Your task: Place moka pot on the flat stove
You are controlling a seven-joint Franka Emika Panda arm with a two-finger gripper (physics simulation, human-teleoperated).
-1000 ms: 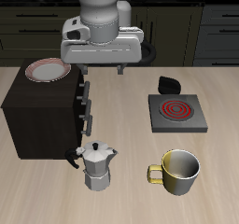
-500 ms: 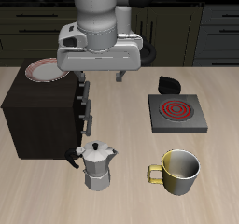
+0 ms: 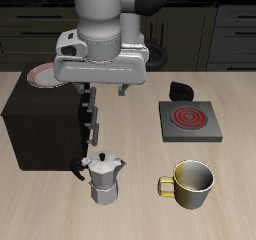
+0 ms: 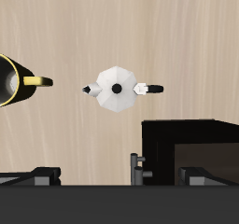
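Observation:
The moka pot is silver-grey and faceted, with a knobbed lid and a dark side handle. It stands upright near the table's front edge, beside the dark cabinet. In the wrist view the moka pot shows from above. The flat stove is a dark-grey square with a red spiral coil and lies farther back, apart from the pot. My gripper hangs open and empty, high above the table, roughly over the pot and a little farther back.
A large dark cabinet with drawer handles stands beside the pot, with a plate on top. A yellowish-rimmed metal mug stands near the front edge. A small black knob sits behind the stove.
My gripper has moved forward toward the table's front edge and slightly sideways toward the cabinet over the last second. The pot, stove and mug have not moved.

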